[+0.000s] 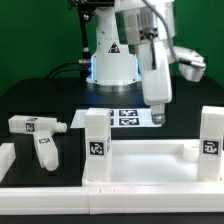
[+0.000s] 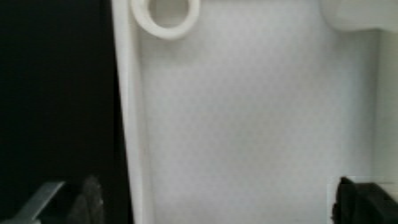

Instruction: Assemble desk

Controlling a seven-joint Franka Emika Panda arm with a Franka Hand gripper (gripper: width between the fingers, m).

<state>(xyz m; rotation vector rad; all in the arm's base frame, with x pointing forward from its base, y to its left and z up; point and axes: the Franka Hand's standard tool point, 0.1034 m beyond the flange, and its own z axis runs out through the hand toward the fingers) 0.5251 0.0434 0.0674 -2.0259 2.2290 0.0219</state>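
The white desk tabletop panel point(image 1: 150, 162) lies flat near the front of the table. Two white tagged legs stand upright on it, one at the exterior view's left point(image 1: 96, 140) and one at the right point(image 1: 210, 135). Two loose legs point(image 1: 35, 126) point(image 1: 43, 152) lie on the black table further left. My gripper point(image 1: 158, 112) hangs just above the panel's far edge. In the wrist view the gripper point(image 2: 217, 202) is open. Its dark fingertips point(image 2: 71, 200) stand wide apart, the left over the black table, the right over the white panel point(image 2: 231, 120). A round screw socket point(image 2: 169, 18) shows on the panel.
The marker board point(image 1: 125, 115) lies behind the panel, near the robot base point(image 1: 112, 65). A long white border rail point(image 1: 110, 196) runs along the front edge and up the left side.
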